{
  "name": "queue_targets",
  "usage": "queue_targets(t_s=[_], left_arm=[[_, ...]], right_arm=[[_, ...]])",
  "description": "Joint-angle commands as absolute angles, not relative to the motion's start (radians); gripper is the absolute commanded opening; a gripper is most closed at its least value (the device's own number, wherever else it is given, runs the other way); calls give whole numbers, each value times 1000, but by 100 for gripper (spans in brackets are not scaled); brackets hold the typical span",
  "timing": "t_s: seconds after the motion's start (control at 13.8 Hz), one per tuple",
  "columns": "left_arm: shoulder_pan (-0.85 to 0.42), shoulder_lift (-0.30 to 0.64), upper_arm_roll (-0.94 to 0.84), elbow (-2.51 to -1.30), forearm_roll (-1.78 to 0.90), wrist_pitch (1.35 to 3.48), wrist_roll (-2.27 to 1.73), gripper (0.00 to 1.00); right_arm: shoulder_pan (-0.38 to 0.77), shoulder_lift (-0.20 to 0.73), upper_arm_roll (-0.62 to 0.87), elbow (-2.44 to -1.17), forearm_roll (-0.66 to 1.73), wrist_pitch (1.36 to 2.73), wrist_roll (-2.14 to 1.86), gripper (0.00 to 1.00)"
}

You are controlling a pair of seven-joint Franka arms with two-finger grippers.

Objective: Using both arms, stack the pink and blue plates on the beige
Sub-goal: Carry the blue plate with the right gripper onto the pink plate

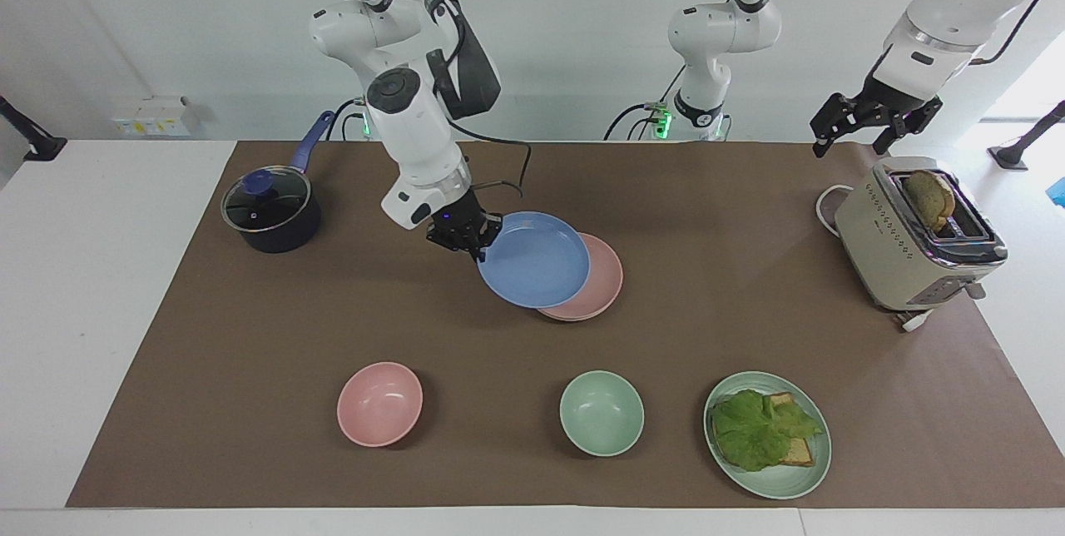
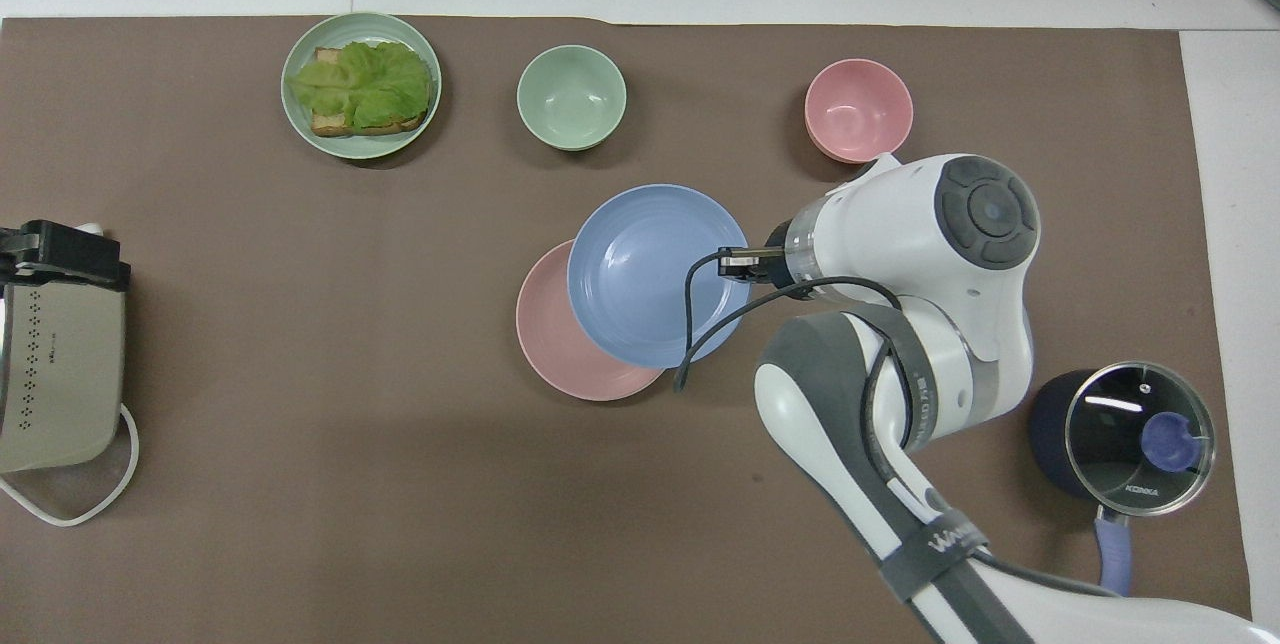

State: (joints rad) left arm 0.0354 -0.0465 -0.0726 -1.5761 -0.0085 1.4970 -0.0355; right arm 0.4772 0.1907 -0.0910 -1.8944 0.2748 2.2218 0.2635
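Facing view: right gripper (image 1: 476, 246) is clenching the rim of the blue plate (image 1: 534, 260), holding it raised and tilted over the pink plate (image 1: 601, 285), partly covering it. Beige plate is hidden, if under the pink one. Left gripper (image 1: 861, 130) is hanging released above the toaster (image 1: 903, 249), waiting.

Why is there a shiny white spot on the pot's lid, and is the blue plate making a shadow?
Overhead view: the pot's glass lid mirrors a lamp as a bright streak. Facing view: the blue plate, held up by the right gripper, throws a soft dark patch on the pink plate.
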Motion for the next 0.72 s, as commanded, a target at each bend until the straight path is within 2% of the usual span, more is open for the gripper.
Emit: queue_targets(t_s=[0.0, 0.65], left_arm=[[44, -58, -77, -1578, 6, 1485, -26, 100], [44, -58, -77, -1578, 6, 1483, -26, 100]], right_arm=[[506, 221, -94, -1881, 342, 2253, 268, 0], [569, 265, -91, -1930, 342, 2287, 238, 0]])
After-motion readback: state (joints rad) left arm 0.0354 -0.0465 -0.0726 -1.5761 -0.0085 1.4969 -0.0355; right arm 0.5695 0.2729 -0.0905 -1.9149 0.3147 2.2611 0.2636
